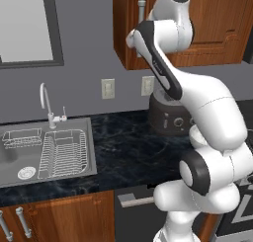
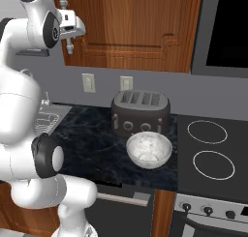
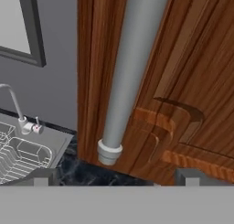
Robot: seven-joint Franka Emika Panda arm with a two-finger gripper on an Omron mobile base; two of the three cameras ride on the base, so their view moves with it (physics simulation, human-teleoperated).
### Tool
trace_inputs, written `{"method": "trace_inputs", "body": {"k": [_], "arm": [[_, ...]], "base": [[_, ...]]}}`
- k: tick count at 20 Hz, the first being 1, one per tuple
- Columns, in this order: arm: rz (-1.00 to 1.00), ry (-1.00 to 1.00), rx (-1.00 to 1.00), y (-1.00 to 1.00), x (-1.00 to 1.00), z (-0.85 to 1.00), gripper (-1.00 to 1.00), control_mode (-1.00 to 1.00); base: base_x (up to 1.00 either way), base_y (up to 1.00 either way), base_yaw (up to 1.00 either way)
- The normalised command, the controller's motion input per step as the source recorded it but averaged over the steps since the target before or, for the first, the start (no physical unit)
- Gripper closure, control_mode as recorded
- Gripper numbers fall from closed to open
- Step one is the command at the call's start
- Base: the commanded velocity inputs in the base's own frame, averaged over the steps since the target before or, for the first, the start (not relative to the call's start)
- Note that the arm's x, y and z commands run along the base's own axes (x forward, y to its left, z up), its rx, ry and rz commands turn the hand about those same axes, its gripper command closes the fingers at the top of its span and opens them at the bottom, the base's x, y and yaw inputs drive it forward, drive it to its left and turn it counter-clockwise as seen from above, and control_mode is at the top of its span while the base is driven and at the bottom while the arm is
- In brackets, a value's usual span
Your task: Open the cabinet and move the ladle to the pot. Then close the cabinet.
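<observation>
The reddish-brown wall cabinet (image 1: 212, 33) (image 2: 131, 28) hangs above the counter with its door shut. Its long silver bar handle (image 3: 132, 67) (image 1: 142, 8) runs down the door's left edge. My gripper (image 3: 116, 178) (image 2: 72, 35) is open, raised to the handle's lower end. In the hand view the bar stands between the two dark fingertips (image 3: 42, 176), with a gap on each side. The ladle is out of view.
A dark toaster (image 2: 140, 112) and the wide white speckled pot (image 2: 148, 149) stand on the black counter (image 1: 128, 147) under the cabinet. The sink (image 1: 91, 152), with a dish rack and a faucet (image 1: 47, 100), lies to the left. The stovetop (image 2: 213, 154) is to the right.
</observation>
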Motion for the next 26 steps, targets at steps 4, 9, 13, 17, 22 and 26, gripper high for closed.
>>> {"method": "trace_inputs", "body": {"k": [4,9,13,17,22,26], "arm": [[0.00,-0.03,0.00,0.00,0.18,0.00,-1.00,-1.00],[0.00,0.00,0.00,0.00,0.31,0.00,-1.00,-1.00],[0.00,0.00,0.00,0.01,0.31,0.00,-1.00,-1.00],[0.00,0.00,0.00,0.08,0.22,0.00,-1.00,-1.00],[0.00,-0.04,0.00,0.30,0.17,0.00,-1.00,-1.00],[0.00,0.00,0.00,0.30,0.23,0.00,-1.00,-1.00]], "base": [[0.00,0.00,0.00],[0.00,0.00,0.00],[0.00,0.00,0.00],[0.00,0.00,0.00],[0.00,0.00,0.00],[0.00,0.00,0.00]]}}
